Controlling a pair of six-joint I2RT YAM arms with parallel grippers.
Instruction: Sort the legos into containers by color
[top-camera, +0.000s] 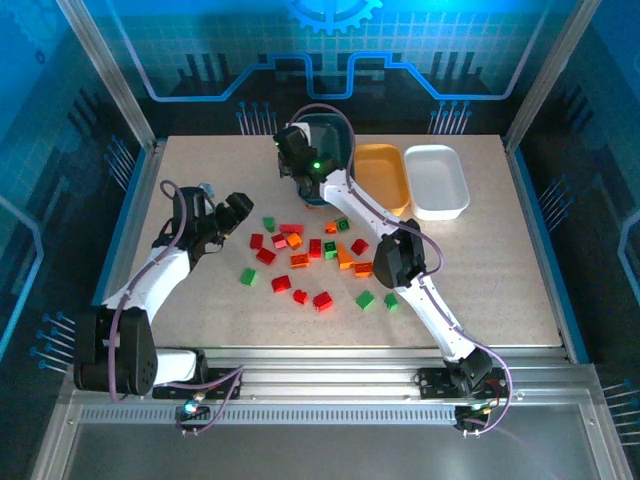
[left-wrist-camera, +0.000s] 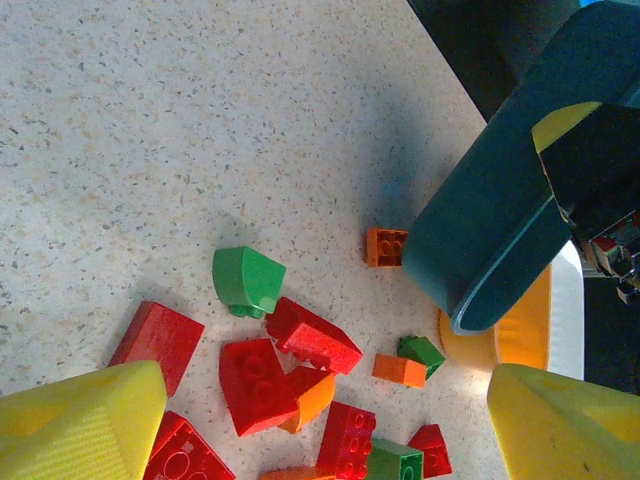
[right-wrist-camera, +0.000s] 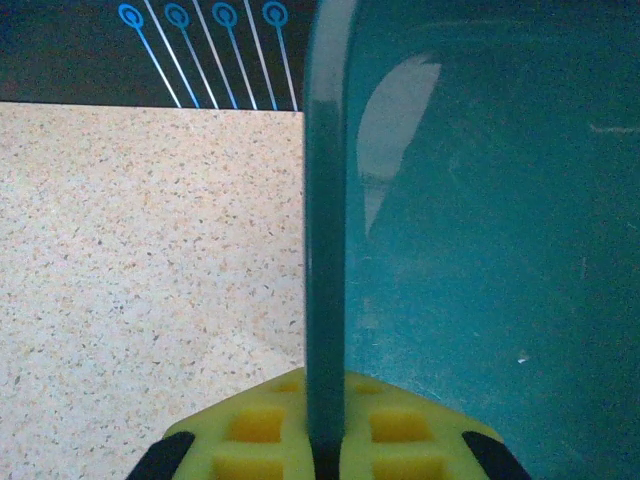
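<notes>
On the left, my left fingers (left-wrist-camera: 80, 425) are spread wide and grasp nothing. They hang over bare surface to the left of the legos (top-camera: 310, 250), which lie scattered in the middle of the surface (top-camera: 480, 280). From these fingers the pile lies to the right and a little nearer. The closest piece is a green curved brick (left-wrist-camera: 247, 280), which has bare surface on its far side. I judge the left arm is the nearer one for it.

In the far middle, my right fingers (right-wrist-camera: 260, 440) are clenched on the side wall of the dark teal tray (top-camera: 338, 135), one pad on each side of the wall. The tray seems raised and tilted. Its underside shows toward the left arm, so I judge the open side turns up and to the right. Its long axis seems to run near to far, but the wrist hides a part of it. An orange brick (left-wrist-camera: 385, 245) sits just beside its low end.

To the right of it stands the orange tray (top-camera: 385, 172), long axis near to far. The white tray (top-camera: 437, 182) is just beside that one, on the far right.
</notes>
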